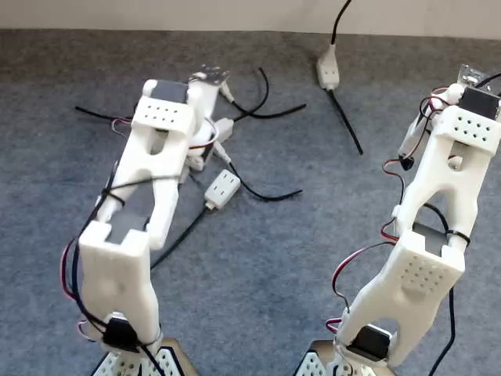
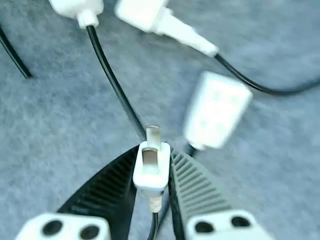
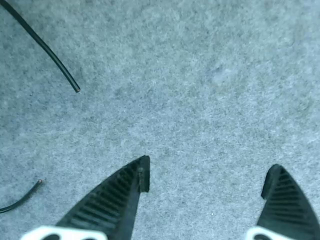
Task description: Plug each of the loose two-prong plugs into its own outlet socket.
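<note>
Clamped in the left gripper [image 2: 156,151]: one white two-prong plug [image 2: 151,172], pinched at its body between the ribbed black fingers [image 2: 112,185], with flat metal prongs pointing away from the wrist and a black cord trailing back between the jaws. Held just beside the white outlet socket block [image 2: 216,110], prong tips near its cord end but apart from it. Beneath that block, grey carpet [image 1: 313,251]; on its upturned face, slots too blurred to count, and no marking clear enough to read.

Past the socket block, two more white cord ends: a long plug [image 2: 160,22] on its own black lead, and a stubby connector [image 2: 77,7] with a black cable [image 2: 112,80] running back under the held plug. Well apart from the socket block, seen from the high view, a fourth white piece [image 1: 328,69] with black cord at both ends.

Two arms in all. Left arm [image 1: 149,180] stretched forward from its base and bent down at the wrist right next to the socket block [image 1: 221,189]. Right arm [image 1: 438,204] likewise extended, well apart from the socket block. Right gripper [image 3: 207,175] released, jaws spread wide above bare carpet, with two loose black cable ends [image 3: 47,50] [image 3: 20,200] lying nearby.
</note>
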